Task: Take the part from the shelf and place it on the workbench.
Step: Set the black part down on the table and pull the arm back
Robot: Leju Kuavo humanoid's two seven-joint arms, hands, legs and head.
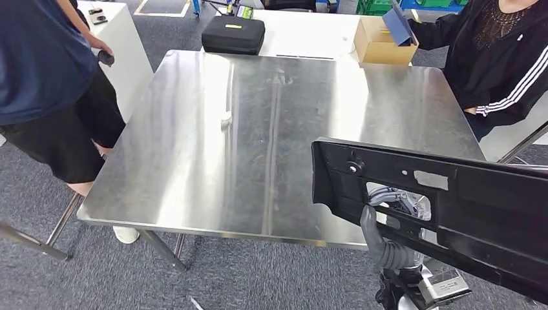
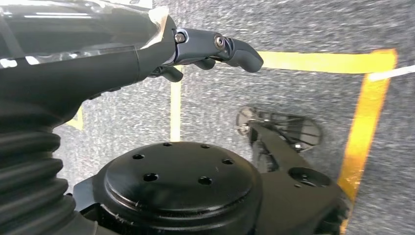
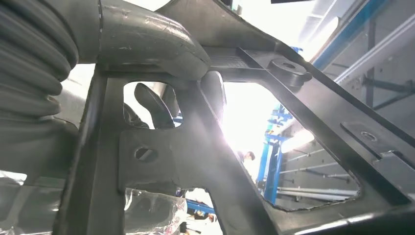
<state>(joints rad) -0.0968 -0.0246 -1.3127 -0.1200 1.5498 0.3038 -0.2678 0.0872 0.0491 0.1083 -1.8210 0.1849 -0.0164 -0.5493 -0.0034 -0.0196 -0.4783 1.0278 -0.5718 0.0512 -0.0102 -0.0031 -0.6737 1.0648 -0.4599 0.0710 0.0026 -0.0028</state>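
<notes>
The part [image 1: 452,206] is a long black plastic panel with cut-outs and a round boss. It hangs tilted over the workbench's [image 1: 258,142] near right corner. My right hand [image 1: 388,226] grips it from below, its grey thumb against the near face and its fingers showing through a cut-out. In the right wrist view the thumb [image 3: 151,41] lies across a bar of the part [image 3: 205,161] and dark fingers [image 3: 151,105] hook through an opening. My left hand [image 2: 205,54] hangs over the floor with nothing in it, its fingers loosely apart.
The steel workbench top is shiny and bare but for a small white object. A person in dark blue [image 1: 45,84] stands at its left edge. Another in a black striped jacket [image 1: 497,58] sits at the far right. A black case [image 1: 233,33] and a cardboard box [image 1: 381,42] rest on the white table behind.
</notes>
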